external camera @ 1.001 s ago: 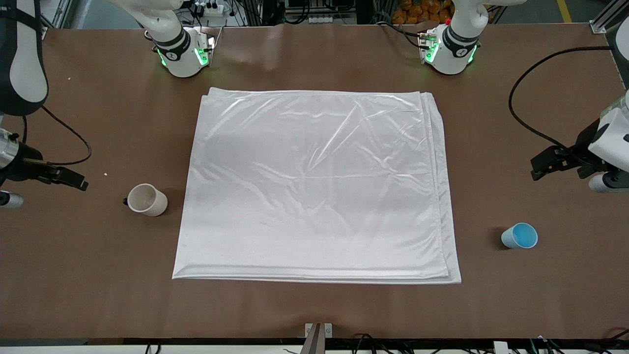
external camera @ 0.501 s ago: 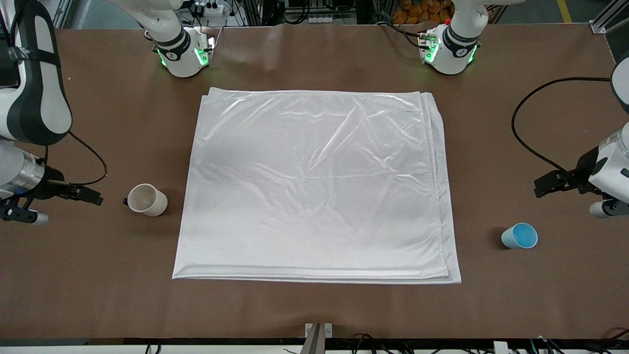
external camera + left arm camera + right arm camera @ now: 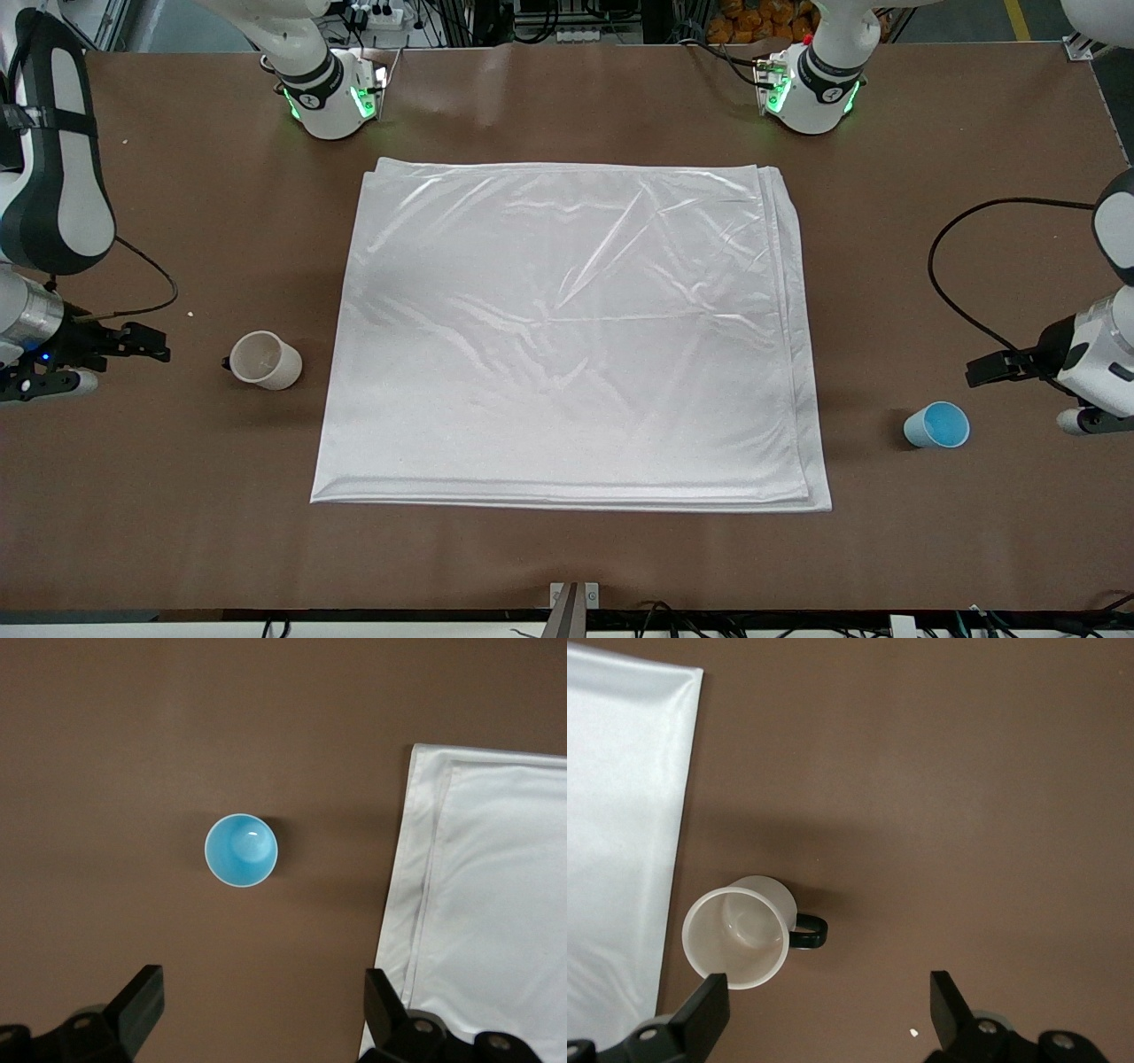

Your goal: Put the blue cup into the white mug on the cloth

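No readable brand, label or writing on anything in view. Landmark is the cloth, flat on the brown table, folded, layered edges showing at the left arm's end. Blue cup stands upright on bare table off the cloth's near corner at the left arm's end, apart from the cloth, mouth up. White mug stands upright on bare table just beside the cloth's edge at the right arm's end, not on it, black handle pointing away from the cloth. Left gripper is up over bare table next to the blue cup, fingers spread wide, nothing between them. Right gripper is over bare table off the mug's handle side, fingers also spread, empty. Both arms are cut off by the front view's edges; fingertips are hard to make out there.
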Tool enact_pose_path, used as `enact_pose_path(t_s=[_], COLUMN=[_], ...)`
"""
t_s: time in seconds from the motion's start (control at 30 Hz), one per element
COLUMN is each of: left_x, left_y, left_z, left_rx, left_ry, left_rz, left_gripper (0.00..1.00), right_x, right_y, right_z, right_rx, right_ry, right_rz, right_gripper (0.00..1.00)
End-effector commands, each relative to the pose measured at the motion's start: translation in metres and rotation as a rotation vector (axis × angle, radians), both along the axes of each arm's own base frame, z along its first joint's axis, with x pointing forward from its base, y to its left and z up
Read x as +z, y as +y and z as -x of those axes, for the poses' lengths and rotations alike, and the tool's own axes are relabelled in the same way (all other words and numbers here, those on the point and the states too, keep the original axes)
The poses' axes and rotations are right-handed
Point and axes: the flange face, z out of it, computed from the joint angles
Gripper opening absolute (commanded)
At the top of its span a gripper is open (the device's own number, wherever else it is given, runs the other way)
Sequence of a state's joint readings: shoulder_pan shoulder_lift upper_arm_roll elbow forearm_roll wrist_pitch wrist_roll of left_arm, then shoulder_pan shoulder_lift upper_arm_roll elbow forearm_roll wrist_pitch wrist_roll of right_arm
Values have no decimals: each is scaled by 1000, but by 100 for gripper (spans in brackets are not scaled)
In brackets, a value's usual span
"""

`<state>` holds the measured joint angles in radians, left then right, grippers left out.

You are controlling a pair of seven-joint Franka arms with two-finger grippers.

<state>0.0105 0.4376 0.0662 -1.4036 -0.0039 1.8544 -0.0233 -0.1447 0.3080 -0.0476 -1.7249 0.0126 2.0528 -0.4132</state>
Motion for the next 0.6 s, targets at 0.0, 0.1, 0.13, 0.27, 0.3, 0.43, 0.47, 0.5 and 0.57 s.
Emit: enact_pose_path(t_s=[0.0,0.1,0.13,0.27,0.3,0.43,0.47,0.5,0.57], left_x=[-28,-43,-47,-62,-65,-72,-73,-74,-81], left_y=[6,5,4,-1,-5,-9,-12,-14,-14], left_z=[-13,-18,-19,-26,-27,-30,-31,-32,-33], left_rx=[-2,-5,-4,-12,-18,-11,-13,-13,-14], left_ry=[-12,-12,-12,-25,-24,-34,-36,-40,-43], left_rz=[42,41,42,41,42,60,67,74,75], left_gripper=[100,100,100,100,100,100,100,100,100], right_x=[-5,-9,-11,-13,-14,-23,-26,-30,-34], right_y=[-3,-3,-2,0,0,4,4,4,4], right_z=[0,0,0,-1,0,2,3,3,4], right_rx=[162,249,280,380,398,492,514,543,604], right_ry=[1,8,12,17,19,36,41,48,58], right_rz=[8,8,7,6,6,3,2,-2,-7], right_gripper=[100,100,100,100,100,100,100,100,100])
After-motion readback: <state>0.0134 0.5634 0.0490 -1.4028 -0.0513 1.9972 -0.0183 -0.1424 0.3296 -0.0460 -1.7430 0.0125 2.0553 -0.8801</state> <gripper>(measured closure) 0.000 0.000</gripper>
